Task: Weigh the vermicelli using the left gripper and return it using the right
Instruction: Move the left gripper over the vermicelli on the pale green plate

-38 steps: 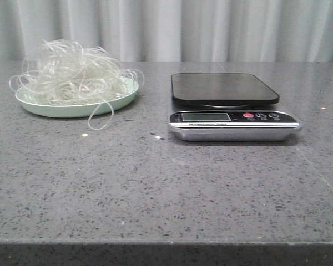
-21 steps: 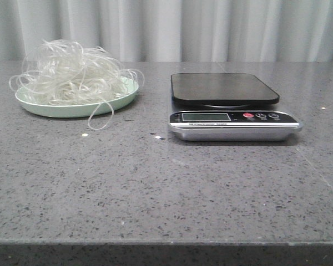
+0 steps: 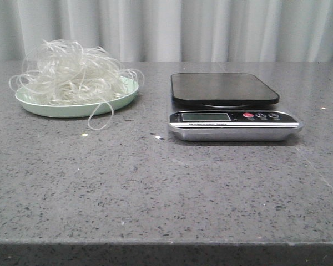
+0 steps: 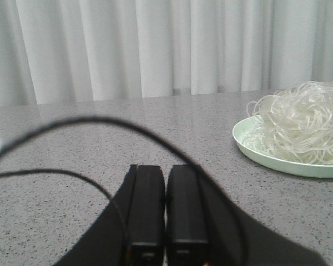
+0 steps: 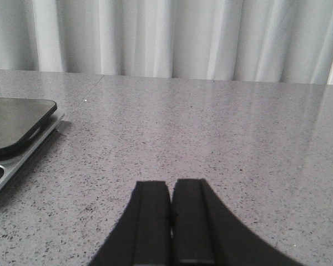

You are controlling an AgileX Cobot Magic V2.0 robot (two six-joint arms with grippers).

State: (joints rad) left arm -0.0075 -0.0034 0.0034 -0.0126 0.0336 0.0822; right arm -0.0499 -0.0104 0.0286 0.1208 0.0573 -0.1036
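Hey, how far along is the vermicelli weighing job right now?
Nothing looks done yet. The vermicelli sits heaped on the plate, and the scale platform is bare. Nothing is in hand: the left end effector and right end effector are both shut and empty, low over the table. Left to do: the left one carries the vermicelli to the scale, then the right one returns it.

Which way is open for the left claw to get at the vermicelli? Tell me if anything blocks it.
Probably yes. The left claw is shut and holds nothing, and only bare table lies between it and the vermicelli heaped on the plate.
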